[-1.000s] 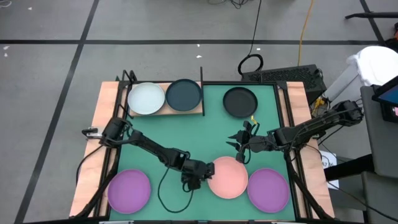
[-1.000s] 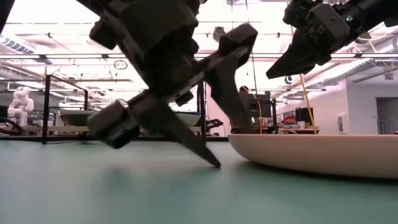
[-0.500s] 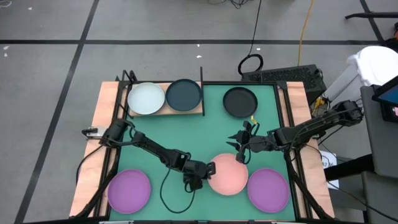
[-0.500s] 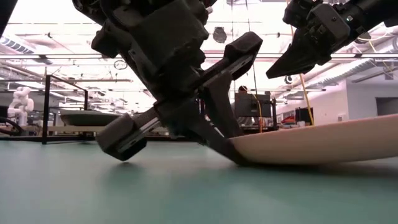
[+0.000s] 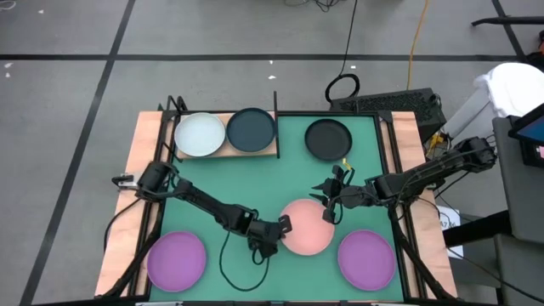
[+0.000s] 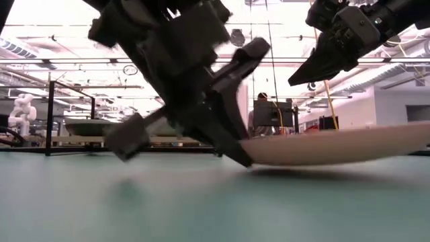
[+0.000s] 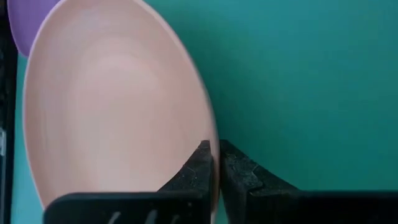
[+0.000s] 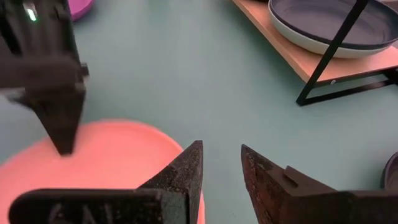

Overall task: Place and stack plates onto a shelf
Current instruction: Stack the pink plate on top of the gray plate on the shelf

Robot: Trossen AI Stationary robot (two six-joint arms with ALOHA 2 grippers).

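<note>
A pink plate point(image 5: 310, 229) is held tilted up off the green mat point(image 5: 255, 183) near the table's front edge. My left gripper point(image 5: 283, 224) is shut on its left rim. My right gripper point(image 5: 331, 204) hangs open above the plate's far right side and touches nothing; its wrist view shows the plate point(image 8: 118, 155) below the fingers. At the far left stands the shelf point(image 5: 228, 154), its board carrying a white-blue plate point(image 5: 200, 134) and a dark teal plate point(image 5: 252, 129). Flat on the mat rest a black plate point(image 5: 328, 138) and two purple plates point(image 5: 177, 259) point(image 5: 366, 257). My left gripper pinches the pink plate's left rim point(image 7: 213, 134), one finger point(image 7: 198, 163) inside the plate and one point(image 7: 239, 171) outside. The fingers slant down from the table's left. In the low view the held rim point(image 6: 250, 160) is raised off the mat and a shadow lies under the plate.
Black upright posts point(image 5: 275, 102) stand at the shelf's corners. The left arm's cable point(image 5: 225, 263) loops over the mat between the left purple plate and the pink one. Wooden table margins flank the mat. Bare mat lies in the middle, between shelf and pink plate.
My left gripper has shut on the pink plate's left rim and rolled a little. The plate's left edge has come up off the mat, and the plate has shifted a short way toward the far edge.
</note>
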